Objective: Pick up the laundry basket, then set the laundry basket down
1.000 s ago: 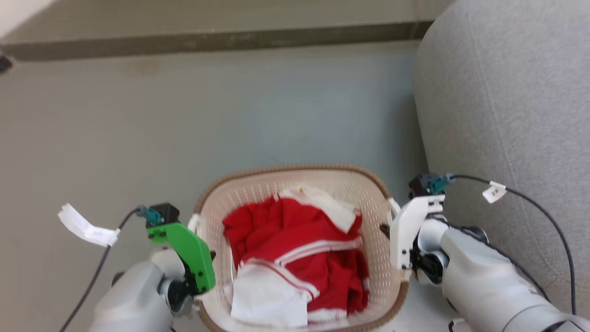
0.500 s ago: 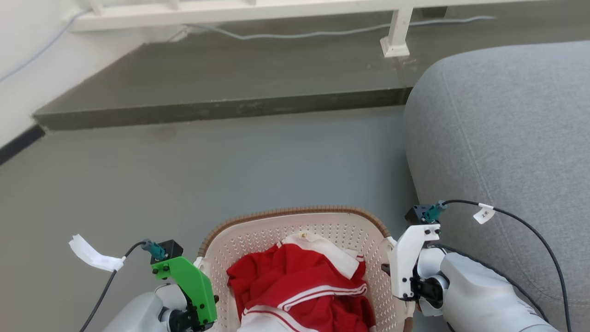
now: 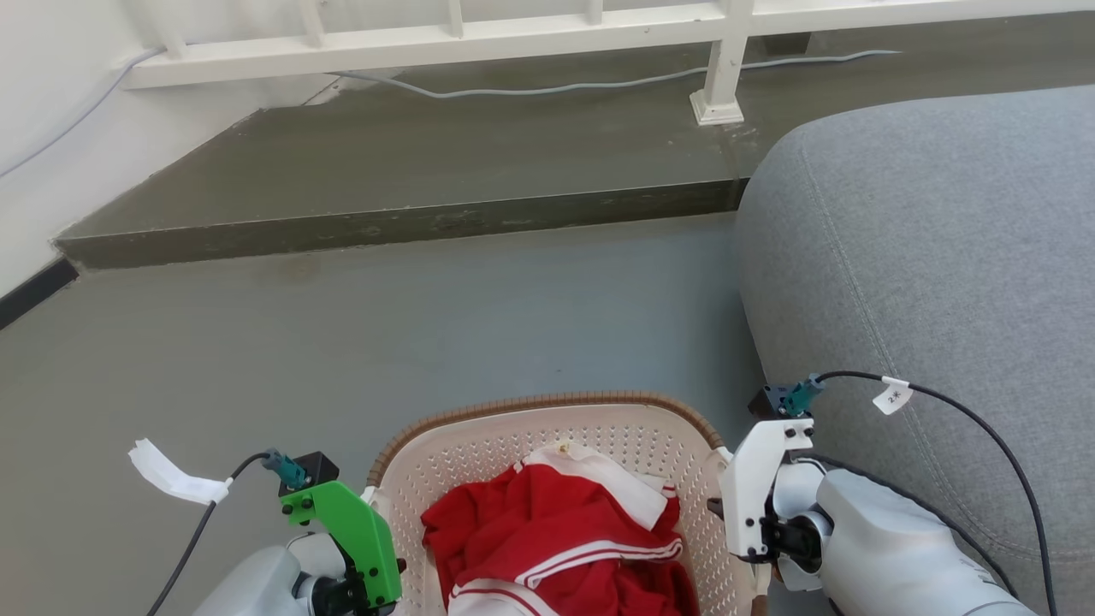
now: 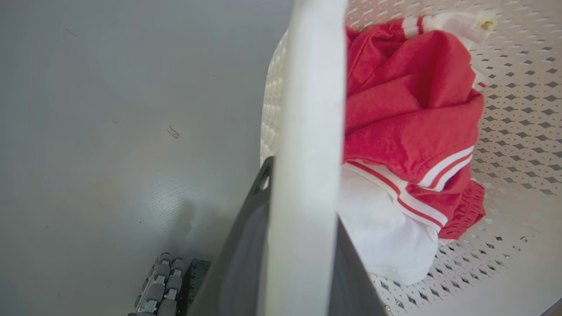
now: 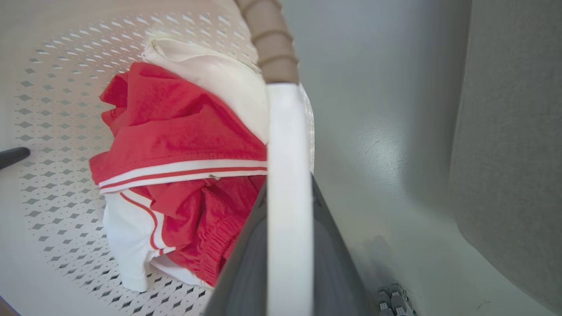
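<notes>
Head view. Low at 6 o'clock, cut off by the bottom edge: the laundry basket (image 3: 547, 400), cream and perforated, with a brown woven-look rim. Inside it, a crumpled heap of red-and-white clothes (image 3: 556, 535). At 7 o'clock, close against the basket's left side, the left gripper (image 3: 387, 571) under a green bracket (image 3: 346, 526). At 5 o'clock, against the basket's right side, the right gripper (image 3: 720, 512) under a white bracket (image 3: 753, 488). Grip not readable from this angle. Grey floor (image 3: 428, 325) beyond the basket toward 12 o'clock, then a raised step (image 3: 385, 227) and a white railing (image 3: 513, 34) along the top edge. Grey sofa (image 3: 924, 257) from 2 to 4 o'clock, just beside the right arm.

Left wrist view. Running from 6 to 12 o'clock, the basket's white left handle (image 4: 307, 109), clamped narrowly between two dark fingers (image 4: 237, 263), one on each side of it. Clothes at 3 o'clock on the perforated basket bottom; bare floor at 9 o'clock.

Right wrist view. The same hold, mirrored: the white right handle (image 5: 285, 175) from 6 o'clock up toward the brown rim at 12, pinched tight between this gripper's own dark fingers. Clothes at 9 o'clock, floor and sofa at 3 o'clock. Cannot tell whether the basket's base touches the floor.
</notes>
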Tool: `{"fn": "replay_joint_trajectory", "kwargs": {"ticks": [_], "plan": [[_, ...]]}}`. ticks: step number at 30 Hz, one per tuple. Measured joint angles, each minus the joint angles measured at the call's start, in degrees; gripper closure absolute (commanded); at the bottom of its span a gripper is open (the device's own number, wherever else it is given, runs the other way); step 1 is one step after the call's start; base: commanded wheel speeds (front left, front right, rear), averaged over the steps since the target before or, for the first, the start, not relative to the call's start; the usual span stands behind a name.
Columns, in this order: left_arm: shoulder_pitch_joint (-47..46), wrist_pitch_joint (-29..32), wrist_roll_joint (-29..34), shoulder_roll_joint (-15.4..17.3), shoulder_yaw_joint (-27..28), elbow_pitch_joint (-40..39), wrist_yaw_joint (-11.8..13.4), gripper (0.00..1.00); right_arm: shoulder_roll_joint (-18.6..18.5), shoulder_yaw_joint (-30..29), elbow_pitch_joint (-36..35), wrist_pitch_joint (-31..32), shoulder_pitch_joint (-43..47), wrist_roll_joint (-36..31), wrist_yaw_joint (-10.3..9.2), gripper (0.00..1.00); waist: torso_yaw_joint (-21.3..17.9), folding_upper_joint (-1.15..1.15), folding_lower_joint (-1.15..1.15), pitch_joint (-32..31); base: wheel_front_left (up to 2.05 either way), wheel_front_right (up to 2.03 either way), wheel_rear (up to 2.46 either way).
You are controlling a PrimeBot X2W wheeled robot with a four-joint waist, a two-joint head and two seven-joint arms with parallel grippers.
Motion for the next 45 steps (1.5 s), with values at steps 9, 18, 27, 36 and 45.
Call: {"fn": "replay_joint_trajectory", "kwargs": {"ticks": [9, 18, 27, 36, 45], "plan": [[-0.01, -0.01, -0.05, 0.0, -0.37, 0.01, 0.0, 1.0, -0.08, 0.52, -0.11, 0.07, -0.07, 0.46, -0.01, 1.0, -0.34, 0.0, 0.0, 0.18, 0.0, 0.0, 0.0], [-0.01, -0.05, -0.08, 0.08, -0.62, 0.0, 0.0, 1.0, -0.12, 1.26, -0.11, 0.05, -0.28, 0.75, -0.01, 1.0, -0.44, 0.0, 0.0, 0.33, 0.0, 0.0, 0.0], [-0.01, -0.54, -0.52, 0.11, -0.66, 0.01, 0.0, 1.0, -0.13, 1.81, -0.1, -0.02, -0.55, 0.97, -0.01, 1.0, -0.46, 0.0, 0.0, 0.57, 0.0, 0.0, 0.0], [-0.24, -1.58, -0.65, 0.27, -0.71, -0.38, 0.0, 1.0, -0.2, 2.11, -0.15, -0.84, -1.41, 1.08, -0.01, 1.0, -0.5, 0.0, 0.0, 2.35, 0.0, 0.0, 0.0], [-3.87, -4.22, -0.65, 1.57, -0.58, -2.54, 0.01, 1.0, -0.54, 2.43, -0.64, -5.25, -5.07, 0.76, -0.01, 1.0, -0.43, 0.0, 0.0, 7.99, 0.0, 0.0, 0.0]]}}
